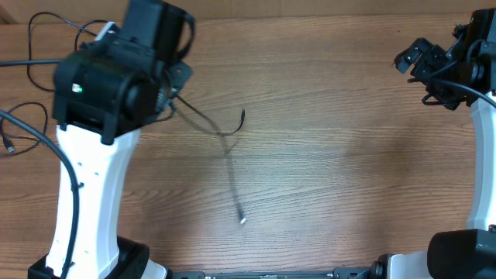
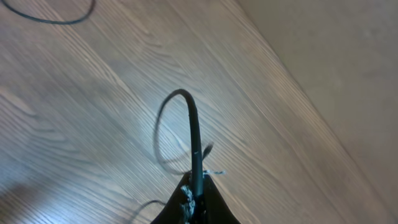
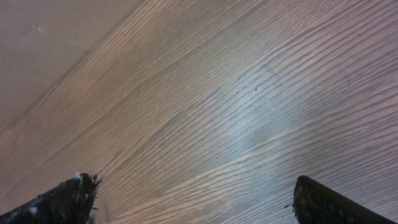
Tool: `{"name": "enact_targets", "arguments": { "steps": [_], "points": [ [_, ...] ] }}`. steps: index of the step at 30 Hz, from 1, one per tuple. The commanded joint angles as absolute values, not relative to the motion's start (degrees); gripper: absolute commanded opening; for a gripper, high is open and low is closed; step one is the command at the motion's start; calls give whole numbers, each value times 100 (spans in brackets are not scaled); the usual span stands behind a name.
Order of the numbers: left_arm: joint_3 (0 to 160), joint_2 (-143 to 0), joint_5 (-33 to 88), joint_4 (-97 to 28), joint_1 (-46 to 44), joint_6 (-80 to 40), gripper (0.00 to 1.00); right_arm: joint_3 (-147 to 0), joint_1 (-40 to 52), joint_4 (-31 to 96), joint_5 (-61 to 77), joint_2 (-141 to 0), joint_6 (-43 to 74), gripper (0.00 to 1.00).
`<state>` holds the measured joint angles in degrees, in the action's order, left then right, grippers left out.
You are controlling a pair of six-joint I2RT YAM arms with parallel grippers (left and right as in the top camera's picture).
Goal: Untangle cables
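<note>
Cable (image 2: 194, 130) pinched in left gripper (image 2: 198, 186) | right gripper (image 3: 194, 190) spread, empty, well apart

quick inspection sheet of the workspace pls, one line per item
surface: wooden table, bare grain, no marks seen
job's things: thin cable arches up from the left pincer and runs out to a silver tip; loose strands lie at the far left
clutter: nothing seen
grippers: left pincer shut on the thin cable; right pincer open, empty, over bare wood
cables: thicker arm wiring runs along the left arm
surroundings: plain pale surface past the table edge
</note>
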<state>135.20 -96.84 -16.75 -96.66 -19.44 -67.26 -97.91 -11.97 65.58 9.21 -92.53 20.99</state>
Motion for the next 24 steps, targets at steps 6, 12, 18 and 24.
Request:
{"name": "enact_targets", "arguments": {
  "steps": [6,12,18,24],
  "points": [
    [12978,-9644,-921,-9682,-679,-6934,4,-9870,-1192,6525,945,-9242,2123,100],
    [12130,-9644,-786,-9682,-242,-7343,4,-9870,-1192,6525,945,-9242,2123,100],
    [11273,-9644,-902,-9682,248,-8187,4,-9870,-1192,6525,945,-9242,2123,100],
    [10827,-9647,-985,-9649,1194,-8683,4,-9870,-1192,6525,945,-9242,2123,100]
  ]
}}
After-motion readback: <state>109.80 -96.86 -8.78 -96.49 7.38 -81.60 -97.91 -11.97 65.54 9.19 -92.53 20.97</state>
